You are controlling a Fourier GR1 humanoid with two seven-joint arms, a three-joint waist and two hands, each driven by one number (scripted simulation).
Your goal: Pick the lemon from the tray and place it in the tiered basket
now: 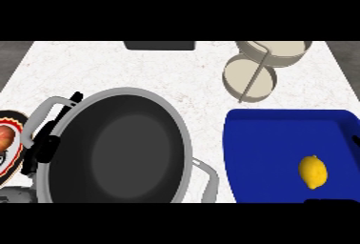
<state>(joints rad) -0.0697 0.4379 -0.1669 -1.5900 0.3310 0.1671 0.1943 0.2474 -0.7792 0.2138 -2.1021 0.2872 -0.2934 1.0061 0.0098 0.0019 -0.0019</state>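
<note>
— Where are the robot's hands from where you stand?

— The left hand (44, 145) sits at the left edge, tucked against the big pot's (116, 147) side handle. Its black fingers are straight, pointing up and slightly right, open and holding nothing. A bit of grey forearm (15, 194) shows below it in the corner.

— And the right?

— Only 2 dark bits of the right hand (334, 200) peek in, one at the lower edge, over the near rim of the tray (267, 152), and one at the right edge. Whether it is open or closed, I cannot tell.

— The lemon?

— The lemon (313, 172) lies in the tray's near right part, just above the lower of those bits. It is smooth, yellow and oval, with a small pointed tip at its far end, its long side running away from the robot.

— What is the tray like?

— Deep blue, matte, roughly square with rounded corners and a raised rim.

— And the tiered basket?

— The tiered basket (235, 86) stands beyond the tray at the far right of the desk (105, 66), well apart from the lemon. It has 2 round cream tiers with a thin metal rod between them.

— Anything else?

— The pot is wide and round, dark inside, with a pale grey rim and 2 looped handles. A dark-rimmed plate (8, 164) at the left edge carries something reddish that I cannot make out. A dark flat block (159, 45) sits at the far edge. The desk is white, faintly speckled stone.
</note>
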